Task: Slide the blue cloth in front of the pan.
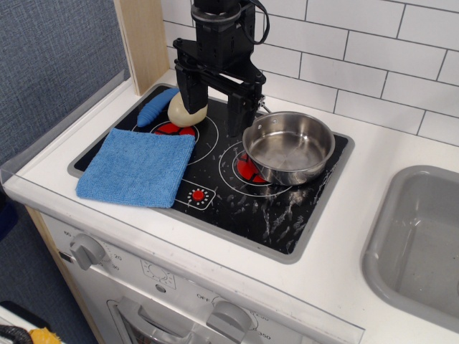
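Observation.image shows the arm reaching straight down from above at the back of the tabletop [373, 154], its black gripper [215, 111] released, fingers spread wide and holding nothing, tips just above the black stovetop [287, 215]. The blue cloth [136, 168] lies flat near the tabletop's front left corner, covering the stovetop's left end. The pan [288, 147] sits on the right burner, just beside the gripper. A cream egg [186, 107] and blue toy [156, 106] rest behind the cloth.
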Motion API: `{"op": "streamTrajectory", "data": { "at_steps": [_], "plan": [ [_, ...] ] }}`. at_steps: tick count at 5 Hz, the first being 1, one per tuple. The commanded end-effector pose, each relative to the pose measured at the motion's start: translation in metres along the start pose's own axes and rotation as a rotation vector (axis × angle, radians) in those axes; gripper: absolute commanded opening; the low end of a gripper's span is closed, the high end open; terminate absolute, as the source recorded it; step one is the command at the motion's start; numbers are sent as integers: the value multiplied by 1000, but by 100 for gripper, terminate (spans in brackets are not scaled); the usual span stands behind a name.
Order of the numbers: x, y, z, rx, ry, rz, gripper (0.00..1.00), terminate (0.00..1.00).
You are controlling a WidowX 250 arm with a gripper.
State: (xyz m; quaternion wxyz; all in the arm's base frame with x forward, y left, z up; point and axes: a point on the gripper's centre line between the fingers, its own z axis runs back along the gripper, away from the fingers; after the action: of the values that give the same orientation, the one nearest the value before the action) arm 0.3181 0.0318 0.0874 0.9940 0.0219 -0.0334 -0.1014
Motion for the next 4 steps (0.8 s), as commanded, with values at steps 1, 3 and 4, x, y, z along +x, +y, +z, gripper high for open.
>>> {"op": "streamTrajectory", "data": {
  "at_steps": [1,3,4],
  "plan": [
    [0,0,0,0,0,0,100,0],
    [-22,34,-9,-16,-25,74,100,0],
    [-38,54,-18,16,-59,107,100,0]
  ]
}}
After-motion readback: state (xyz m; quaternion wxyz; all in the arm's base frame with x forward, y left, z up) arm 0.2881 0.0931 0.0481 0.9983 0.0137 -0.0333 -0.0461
